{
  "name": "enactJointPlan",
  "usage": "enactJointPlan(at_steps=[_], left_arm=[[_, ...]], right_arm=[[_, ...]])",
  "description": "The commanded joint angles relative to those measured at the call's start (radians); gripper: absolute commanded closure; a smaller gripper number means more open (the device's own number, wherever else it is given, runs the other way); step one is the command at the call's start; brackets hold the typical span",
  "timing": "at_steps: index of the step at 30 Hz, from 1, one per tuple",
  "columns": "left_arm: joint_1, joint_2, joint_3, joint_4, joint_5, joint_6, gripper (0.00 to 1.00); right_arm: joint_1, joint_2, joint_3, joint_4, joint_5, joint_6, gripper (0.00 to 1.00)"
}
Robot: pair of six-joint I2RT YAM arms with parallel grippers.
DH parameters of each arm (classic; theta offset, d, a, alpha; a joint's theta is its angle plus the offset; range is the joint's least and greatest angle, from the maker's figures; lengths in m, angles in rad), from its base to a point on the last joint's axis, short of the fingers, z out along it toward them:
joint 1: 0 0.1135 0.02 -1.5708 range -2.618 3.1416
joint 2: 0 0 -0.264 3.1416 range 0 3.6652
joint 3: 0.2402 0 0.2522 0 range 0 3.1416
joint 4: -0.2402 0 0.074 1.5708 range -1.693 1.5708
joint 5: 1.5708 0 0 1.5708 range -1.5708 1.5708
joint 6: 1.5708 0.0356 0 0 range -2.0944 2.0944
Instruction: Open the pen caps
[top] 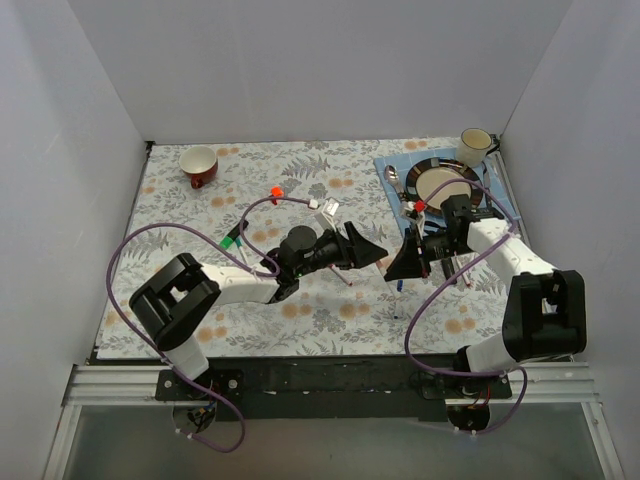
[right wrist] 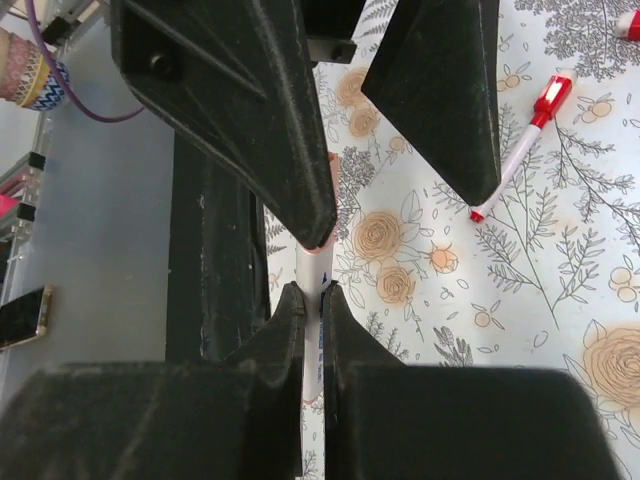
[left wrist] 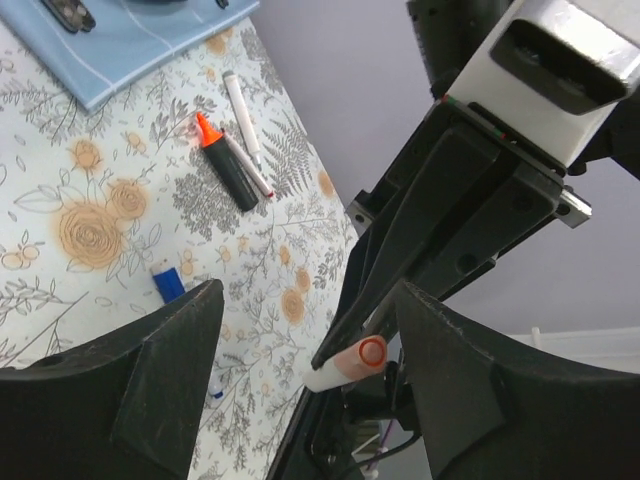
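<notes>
My right gripper (right wrist: 312,292) is shut on a thin white-barrelled pen (right wrist: 312,270). In the top view it (top: 405,262) holds the pen above the floral cloth, pointing at my left gripper (top: 368,250). My left gripper (left wrist: 310,292) is open, its jaws spread wide to either side of the pen's pale orange end (left wrist: 362,355). That end shows no separate cap edge. In the right wrist view the left gripper's fingers (right wrist: 250,120) stand over the pen's far end and hide it. A loose red cap (top: 277,191) and a green-ended pen (top: 232,240) lie to the left.
A red-capped white pen (right wrist: 520,140) lies on the floral cloth. A black marker with an orange end (left wrist: 225,165), a white pen (left wrist: 243,105) and a blue cap (left wrist: 167,285) lie near the blue mat (left wrist: 130,40). Red mug (top: 200,165), plate (top: 445,185), cream mug (top: 475,147).
</notes>
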Motion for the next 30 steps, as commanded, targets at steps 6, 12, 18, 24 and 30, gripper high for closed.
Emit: enactJointPlan(at_steps=[6, 12, 18, 24, 30], left_arm=[[-0.048, 0.002, 0.039, 0.070, -0.099, 0.074, 0.46], [-0.069, 0.009, 0.041, 0.082, -0.105, 0.092, 0.53], [-0.085, 0.022, 0.056, 0.094, -0.114, 0.110, 0.69], [-0.086, -0.012, 0.044, 0.100, -0.160, 0.147, 0.73], [-0.086, -0.024, 0.041, 0.104, -0.154, 0.166, 1.00]], right_arm=[[-0.025, 0.034, 0.034, -0.057, -0.101, -0.040, 0.99], [-0.057, 0.054, 0.028, -0.053, -0.124, -0.024, 0.99], [-0.059, 0.072, 0.025, -0.056, -0.128, -0.023, 0.99], [-0.057, 0.077, 0.023, -0.063, -0.127, -0.027, 0.99], [-0.059, 0.084, 0.023, -0.070, -0.135, -0.037, 0.99]])
